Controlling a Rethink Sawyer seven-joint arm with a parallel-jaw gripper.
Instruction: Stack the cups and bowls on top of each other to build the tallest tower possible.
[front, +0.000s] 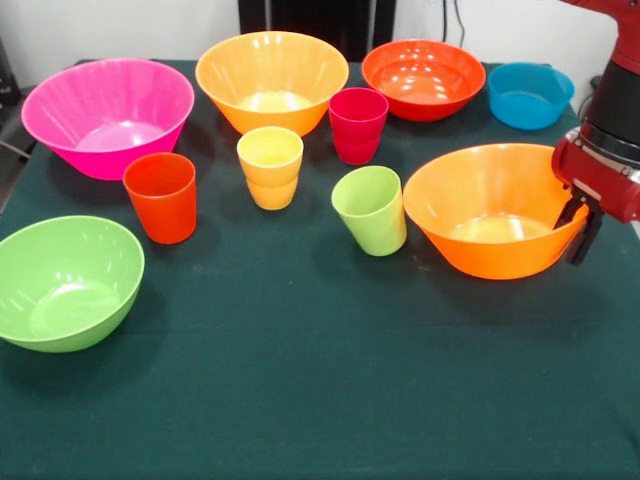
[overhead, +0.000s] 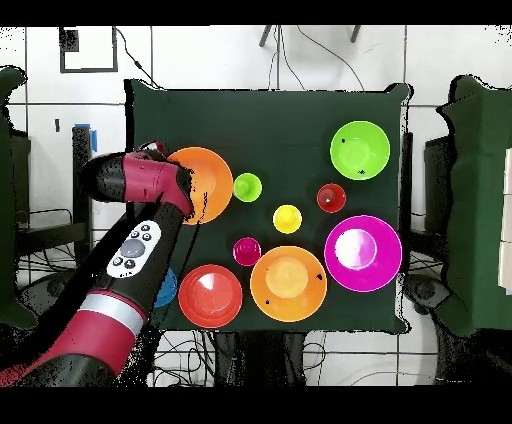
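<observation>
Nearest in the front view, the lime green bowl (front: 65, 282) (overhead: 360, 149) is sitting at the left edge of the dark green table (front: 320, 400) (overhead: 280, 115), upright and apart from everything else. Beyond it, the orange-red cup (front: 162, 196) (overhead: 331, 197) is standing just in front of the pink bowl, and the lime green cup (front: 371, 209) (overhead: 247, 186) is leaning slightly, just beside the near orange bowl (front: 489, 208) (overhead: 205, 180) on the right. The gripper (front: 580, 228) is hanging at that bowl's right rim, its dark fingers (front: 586, 236) pointing down astride the rim; I cannot tell how wide they are standing or whether they are pinching it. In the middle, the yellow cup (front: 270, 166) (overhead: 287, 218) and the crimson cup (front: 357, 124) (overhead: 247, 251) are standing upright, a little apart. Along the far side, left to right, are lying the pink bowl (front: 108, 115) (overhead: 362, 252), the second orange bowl (front: 271, 79) (overhead: 288, 283), the red-orange bowl (front: 423, 77) (overhead: 210, 295) and the small blue bowl (front: 530, 94) (overhead: 165, 287). Nothing is stacked.
</observation>
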